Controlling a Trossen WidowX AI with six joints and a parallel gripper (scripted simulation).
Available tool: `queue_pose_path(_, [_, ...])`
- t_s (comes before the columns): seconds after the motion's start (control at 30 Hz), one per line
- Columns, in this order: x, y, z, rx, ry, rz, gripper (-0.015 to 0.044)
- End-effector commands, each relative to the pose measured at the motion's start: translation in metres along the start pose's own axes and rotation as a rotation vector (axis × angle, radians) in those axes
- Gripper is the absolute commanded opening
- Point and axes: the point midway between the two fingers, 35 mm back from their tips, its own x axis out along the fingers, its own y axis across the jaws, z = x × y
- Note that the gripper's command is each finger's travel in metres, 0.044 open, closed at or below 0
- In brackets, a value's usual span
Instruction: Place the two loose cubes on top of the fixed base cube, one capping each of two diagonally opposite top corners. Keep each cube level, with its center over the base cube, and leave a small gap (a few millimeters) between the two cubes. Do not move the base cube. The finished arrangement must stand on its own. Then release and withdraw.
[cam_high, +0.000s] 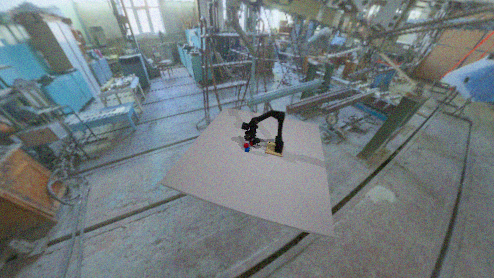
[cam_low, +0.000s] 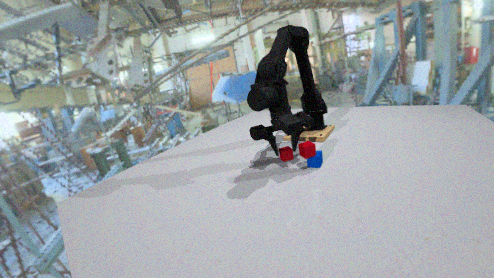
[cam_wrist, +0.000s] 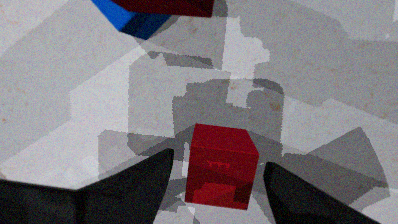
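I'm picking up the second red cube (cam_wrist: 222, 165): jaws released, straddling it on the worktop (cam_low: 350, 210); next I clench them, then lift toward the blue base (cam_low: 315, 160)

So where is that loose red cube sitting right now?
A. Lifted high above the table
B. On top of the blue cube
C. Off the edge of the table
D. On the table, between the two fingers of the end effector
D: in the wrist view the red cube rests on the table between the open end effector's dark fingers, with gaps on both sides.
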Motion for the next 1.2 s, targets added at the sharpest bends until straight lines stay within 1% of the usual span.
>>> queue_pose_path(0.0, [0.002,0.000,-0.001,-0.005,0.005,-0.001,0.0186])
queue_pose_path(0.1, [0.002,0.000,-0.001,-0.005,0.005,-0.001,0.0107])
queue_pose_path(0.13, [0.002,0.000,-0.001,-0.005,0.005,-0.001,0.0105])
queue_pose_path(0.3, [-0.002,-0.001,0.000,-0.005,0.005,-0.001,0.0105])
queue_pose_path(1.17, [-0.083,-0.003,0.002,-0.005,0.004,-0.001,0.0105])
